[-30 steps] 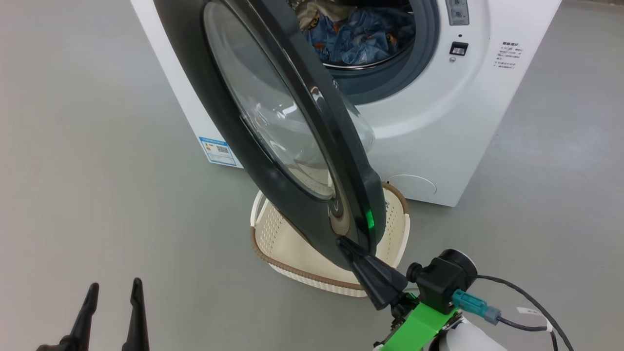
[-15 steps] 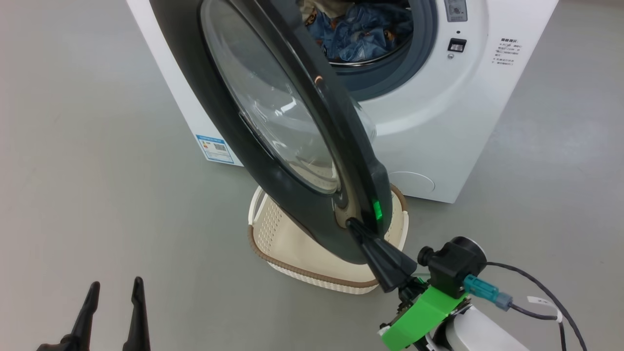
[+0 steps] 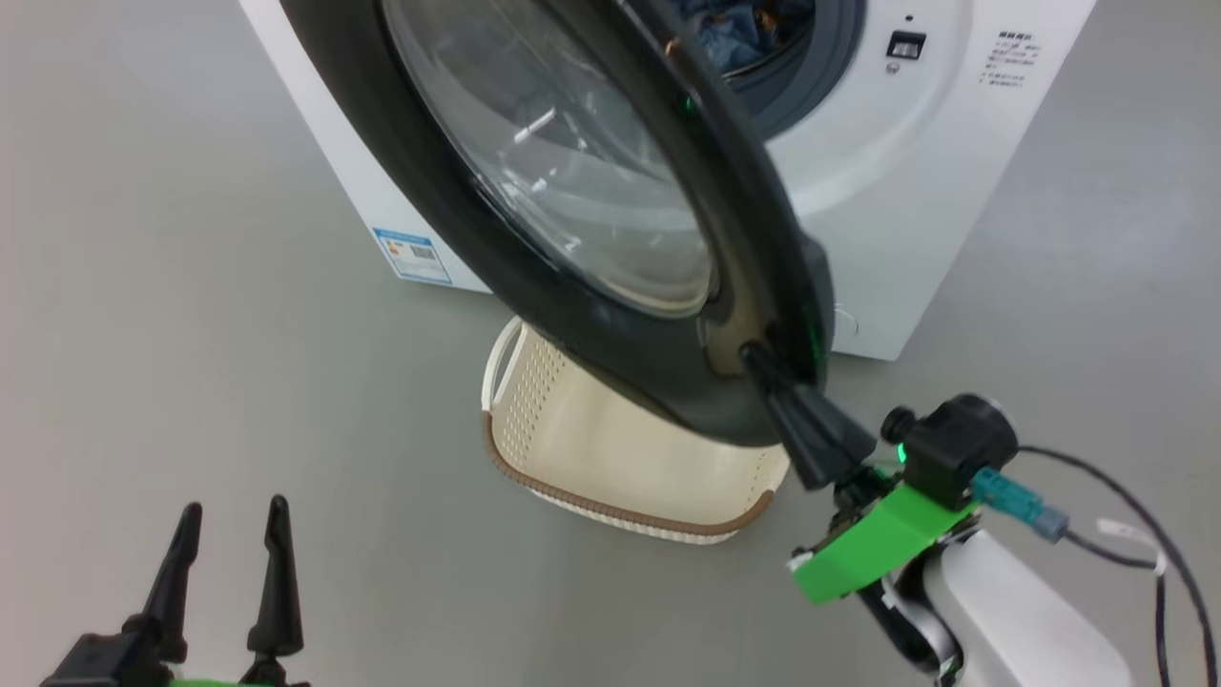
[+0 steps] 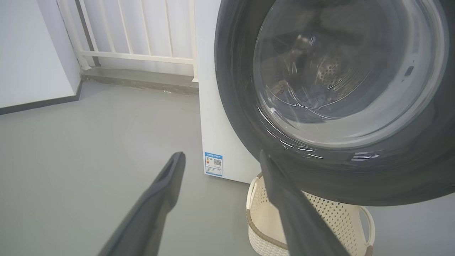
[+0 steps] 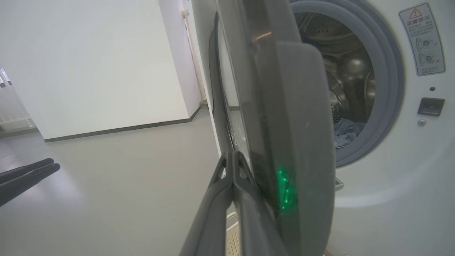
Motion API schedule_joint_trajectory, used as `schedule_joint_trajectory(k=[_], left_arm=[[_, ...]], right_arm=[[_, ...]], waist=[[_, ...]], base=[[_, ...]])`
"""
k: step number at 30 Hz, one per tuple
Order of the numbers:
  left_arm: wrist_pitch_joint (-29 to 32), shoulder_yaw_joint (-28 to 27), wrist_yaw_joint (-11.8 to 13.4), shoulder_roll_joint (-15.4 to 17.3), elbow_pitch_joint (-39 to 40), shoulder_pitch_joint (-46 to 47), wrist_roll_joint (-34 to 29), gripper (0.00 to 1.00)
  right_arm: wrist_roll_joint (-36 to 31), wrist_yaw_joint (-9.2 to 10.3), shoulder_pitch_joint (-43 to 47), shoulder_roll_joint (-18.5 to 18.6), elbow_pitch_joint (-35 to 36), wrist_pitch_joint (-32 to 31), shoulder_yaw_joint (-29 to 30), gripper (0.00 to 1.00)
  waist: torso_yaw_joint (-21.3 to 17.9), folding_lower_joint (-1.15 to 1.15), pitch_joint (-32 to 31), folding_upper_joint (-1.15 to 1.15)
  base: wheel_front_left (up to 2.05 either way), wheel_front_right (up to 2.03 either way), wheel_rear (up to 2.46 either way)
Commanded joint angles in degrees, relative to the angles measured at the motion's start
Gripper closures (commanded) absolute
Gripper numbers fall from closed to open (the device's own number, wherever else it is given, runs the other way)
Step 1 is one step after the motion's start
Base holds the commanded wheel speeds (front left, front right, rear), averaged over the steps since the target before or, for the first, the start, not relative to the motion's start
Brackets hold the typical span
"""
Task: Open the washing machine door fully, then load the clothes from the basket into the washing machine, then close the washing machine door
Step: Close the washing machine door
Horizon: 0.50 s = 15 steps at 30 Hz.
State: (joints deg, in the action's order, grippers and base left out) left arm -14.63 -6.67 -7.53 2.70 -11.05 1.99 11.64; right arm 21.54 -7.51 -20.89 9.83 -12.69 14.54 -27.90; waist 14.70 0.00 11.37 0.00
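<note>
Standing partly open, the door [image 3: 649, 382] swings out from the washer [image 3: 897, 191] at an angle, its black frame and bulging glass [image 3: 572, 181] crossing the middle of the head view. The right tool [image 3: 751, 355] is clenched, its two fingers pressed flat together with nothing between them. Its tip rests against the door's outer face, in a tan recess just beside the glass and near the free edge. In the right wrist view the closed right tool [image 5: 231, 153] lies along that outer face, and the door's thick edge [image 5: 295, 124] carries a green glint. Past that edge the grey-blue ring [image 5: 387, 89] and steel drum [image 5: 348, 71] are open to view.

The clothes [image 3: 730, 29] lie inside the drum, blue fabric with a bit of orange; the right wrist view catches a blue fold [image 5: 343, 129] low in the drum.

The basket [image 3: 572, 499] sits on the grey floor [image 3: 191, 334] in front of the washer, under the door's lower edge. The left wrist view shows its perforated wall [image 4: 341, 217] below the door [image 4: 320, 177].

The left tool [image 3: 235, 510] hangs low at the left, well apart from the door, its fingers spread and holding nothing. Seen from its own wrist, the left tool [image 4: 221, 154] points toward the washer's side, where a blue sticker [image 4: 213, 164] sits.
</note>
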Motion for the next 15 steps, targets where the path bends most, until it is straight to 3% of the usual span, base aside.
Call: schedule_joint_trajectory(k=[1, 15], left_arm=[[-0.37, -1.63, 0.04, 0.77, 1.89, 1.77, 0.54, 0.00], [-0.37, 0.47, 0.04, 0.21, 3.35, 6.28, 1.65, 0.00]], right_arm=[[-0.30, 0.02, -1.90, 0.25, 1.02, 0.46, 0.16, 1.00], [-1.23, 0.02, -10.49, 3.62, 0.33, 0.46, 7.32, 1.00]], waist=[[0.09, 0.00, 1.31, 0.00], [1.89, 0.00, 8.43, 0.00]], base=[[0.00, 0.00, 0.00], [0.00, 0.00, 0.00]])
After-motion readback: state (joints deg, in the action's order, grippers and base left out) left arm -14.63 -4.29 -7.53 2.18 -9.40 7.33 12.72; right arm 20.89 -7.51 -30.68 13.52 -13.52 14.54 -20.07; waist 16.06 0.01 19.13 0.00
